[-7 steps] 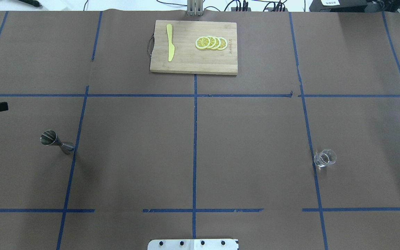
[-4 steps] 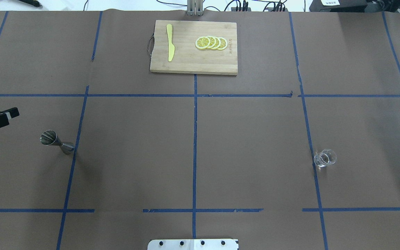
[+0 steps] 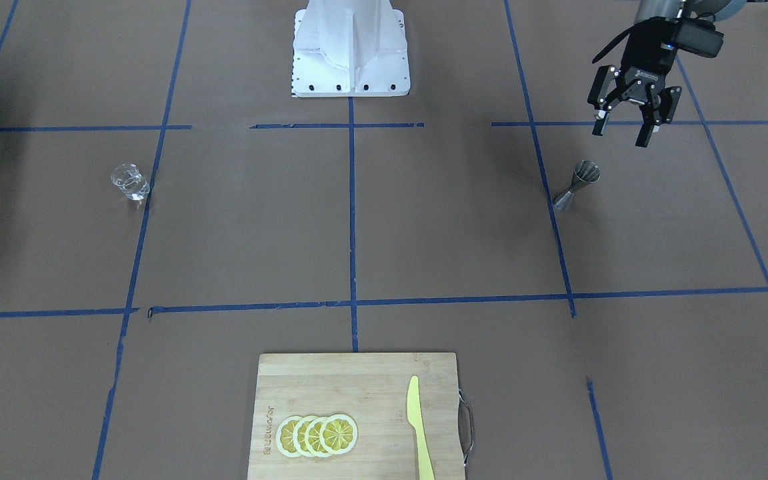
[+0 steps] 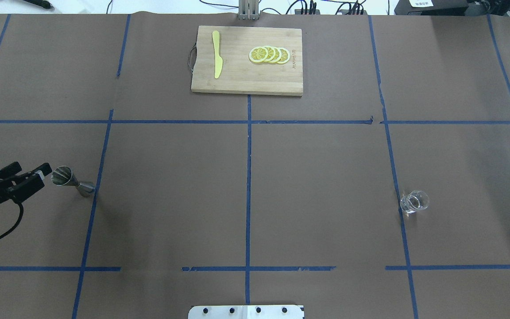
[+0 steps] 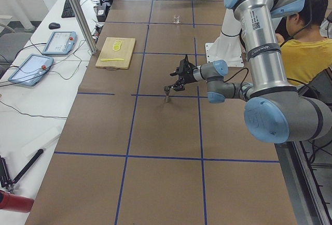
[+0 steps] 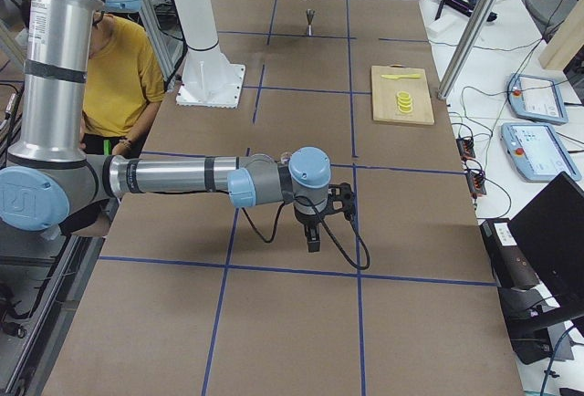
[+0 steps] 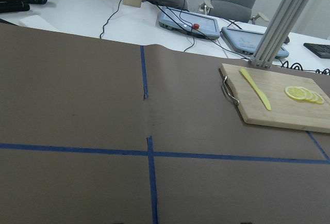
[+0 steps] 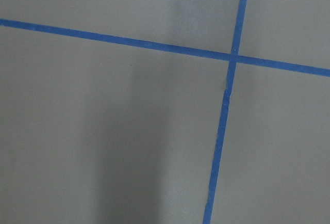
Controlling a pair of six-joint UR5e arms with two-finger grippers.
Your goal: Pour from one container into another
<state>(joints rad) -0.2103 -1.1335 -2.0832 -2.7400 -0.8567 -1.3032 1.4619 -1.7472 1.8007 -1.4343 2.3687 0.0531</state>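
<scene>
The steel jigger [image 4: 72, 180] [image 3: 577, 185] stands upright on a blue tape line on my left side of the table. My left gripper [image 3: 621, 135] [image 4: 31, 173] hangs open and empty, raised a little and just outboard of the jigger's rim, not touching it. Far across the table on my right side sits the clear glass cup [image 4: 414, 201] [image 3: 131, 181], alone. My right gripper [image 6: 313, 236] shows clearly only in the exterior right view, low over the paper, and I cannot tell how its jaws stand. The right wrist view holds only paper and tape.
A wooden cutting board [image 4: 237, 79] [image 3: 371, 373] with lemon slices [image 4: 269, 54] and a yellow knife [image 4: 216, 54] lies at the far middle edge. The robot's white base [image 3: 351, 50] stands at the near middle. A person in yellow [image 5: 306, 48] sits behind the robot.
My left gripper has come in from the table's left edge, moving right and toward the jigger until its tips are beside the rim. The jigger and the glass cup have stayed put.
</scene>
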